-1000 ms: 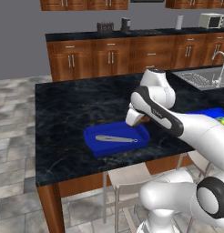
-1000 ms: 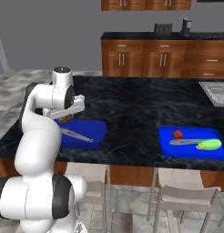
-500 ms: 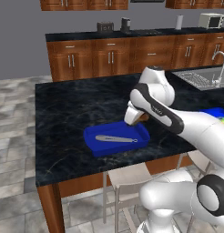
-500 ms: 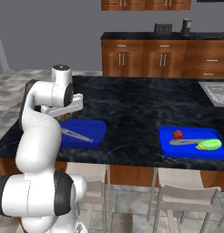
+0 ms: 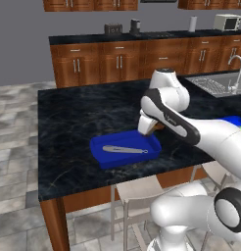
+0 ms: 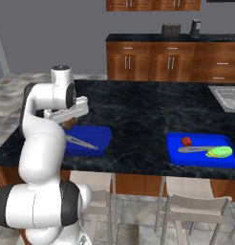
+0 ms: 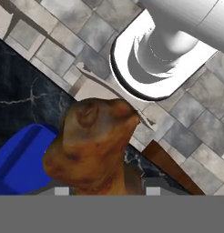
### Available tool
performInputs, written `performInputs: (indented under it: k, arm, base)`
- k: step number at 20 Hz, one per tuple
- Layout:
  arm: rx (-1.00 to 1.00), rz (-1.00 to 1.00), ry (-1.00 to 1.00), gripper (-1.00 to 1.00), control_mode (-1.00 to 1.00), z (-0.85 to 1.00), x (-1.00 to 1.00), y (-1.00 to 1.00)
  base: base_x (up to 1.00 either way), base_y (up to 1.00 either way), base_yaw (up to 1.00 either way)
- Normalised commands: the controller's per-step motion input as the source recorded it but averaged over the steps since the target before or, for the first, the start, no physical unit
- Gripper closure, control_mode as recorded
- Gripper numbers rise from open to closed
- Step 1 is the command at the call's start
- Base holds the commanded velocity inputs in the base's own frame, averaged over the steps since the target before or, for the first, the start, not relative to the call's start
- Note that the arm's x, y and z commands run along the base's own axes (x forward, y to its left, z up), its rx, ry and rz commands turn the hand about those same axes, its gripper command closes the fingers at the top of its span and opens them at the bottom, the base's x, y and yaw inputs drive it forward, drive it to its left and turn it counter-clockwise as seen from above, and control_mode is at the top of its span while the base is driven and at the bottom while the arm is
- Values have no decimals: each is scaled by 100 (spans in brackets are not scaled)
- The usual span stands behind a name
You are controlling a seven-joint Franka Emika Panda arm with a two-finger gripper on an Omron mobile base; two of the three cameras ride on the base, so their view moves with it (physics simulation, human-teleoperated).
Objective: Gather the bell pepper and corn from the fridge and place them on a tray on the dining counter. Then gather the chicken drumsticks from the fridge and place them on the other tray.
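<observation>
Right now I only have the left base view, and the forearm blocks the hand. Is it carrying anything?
Observer: Yes. The hand view shows a chicken drumstick gripped right in front of the camera.
Operator: Is it over a tray?
Observer: In the right base view it hangs at the far edge of the near tray. I cannot tell whether it touches the tray.
Operator: My view cuts off the other tray. What's in it?
Observer: The second tray holds the bell pepper, the corn and a silver utensil between them.
</observation>
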Motion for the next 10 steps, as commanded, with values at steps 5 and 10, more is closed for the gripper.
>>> performInputs:
  k: [5,10]
  arm:
    - [-10,38,-5,100,-100,0,0,-22]
    - [-2,46,-1,100,-100,0,1,-28]
  base:
    - [0,0,0]
    - [0,0,0]
